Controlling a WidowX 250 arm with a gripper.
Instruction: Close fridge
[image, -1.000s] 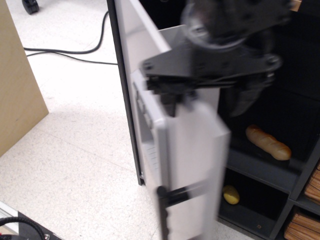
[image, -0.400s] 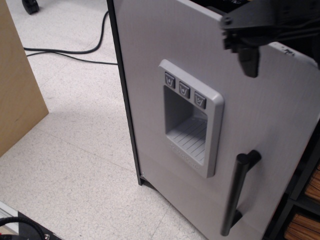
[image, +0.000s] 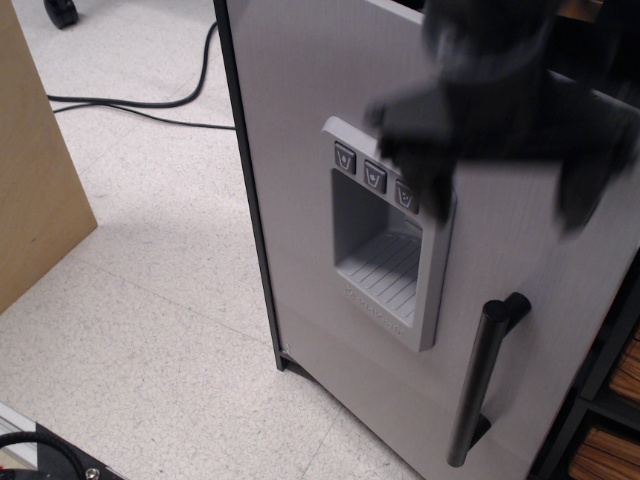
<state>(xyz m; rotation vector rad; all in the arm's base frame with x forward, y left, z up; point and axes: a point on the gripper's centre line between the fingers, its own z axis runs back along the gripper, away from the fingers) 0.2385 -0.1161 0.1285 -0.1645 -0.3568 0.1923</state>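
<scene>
At the far left edge stands a tan wooden panel (image: 35, 170) on a speckled pale floor (image: 150, 330), with a black cable (image: 140, 105) trailing across the floor behind it. Nothing on the floor lies in the door's path.

Right of centre is the fridge (image: 300, 150), its large light-grey door (image: 300, 200) now facing the camera and covering nearly the whole cabinet, so it looks almost shut. The door carries a dispenser recess (image: 385, 250) with three buttons, and a black bar handle (image: 480, 380) low on the right.

In front of the door's upper right is the gripper (image: 500, 120), a dark motion-blurred shape with its fingers spread and nothing held, likely placed there to push the door home. At the far right a sliver of dark shelving (image: 610, 400) shows.
</scene>
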